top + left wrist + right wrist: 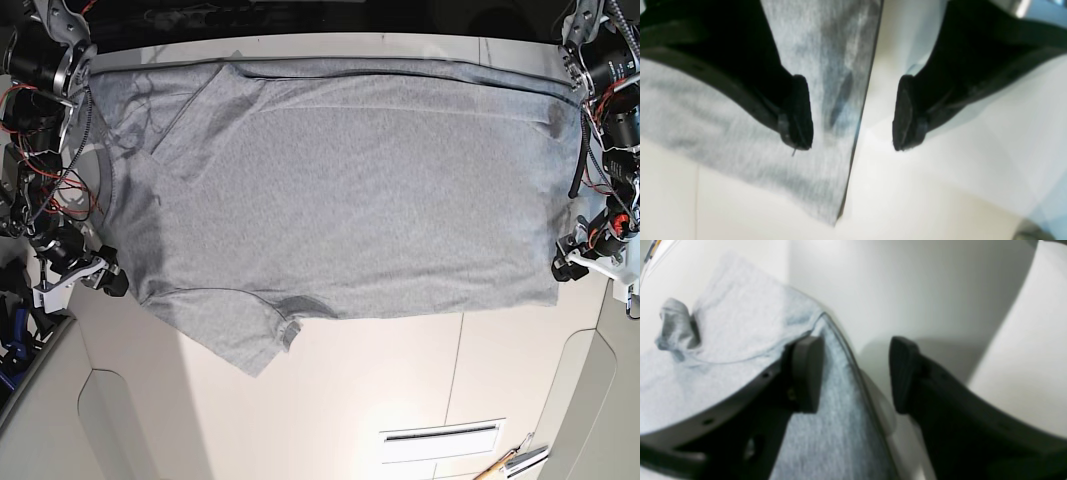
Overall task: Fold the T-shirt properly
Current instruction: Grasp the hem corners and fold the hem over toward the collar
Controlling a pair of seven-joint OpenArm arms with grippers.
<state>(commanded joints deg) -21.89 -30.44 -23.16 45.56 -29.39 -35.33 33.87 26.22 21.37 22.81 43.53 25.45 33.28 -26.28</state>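
Observation:
The heather-grey T-shirt [350, 190] lies spread flat on the white table [400, 390], plain side up, neck end at the left and hem at the right in the base view. My left gripper [568, 268] is at the shirt's hem corner. In the left wrist view it [853, 116] is open, with the shirt's edge [826, 66] between its jaws, one finger over fabric and one over table. My right gripper [110, 282] is at the sleeve side. In the right wrist view it [857, 373] is open astride a seamed edge of the shirt [740, 323].
Both arms' bases with loose cables [50, 150] stand at the far left and far right [605, 90] corners. A slotted panel [440, 435] and small hand tools [510, 463] lie at the table's near right. A rounded table cut-out [585, 420] is at the right.

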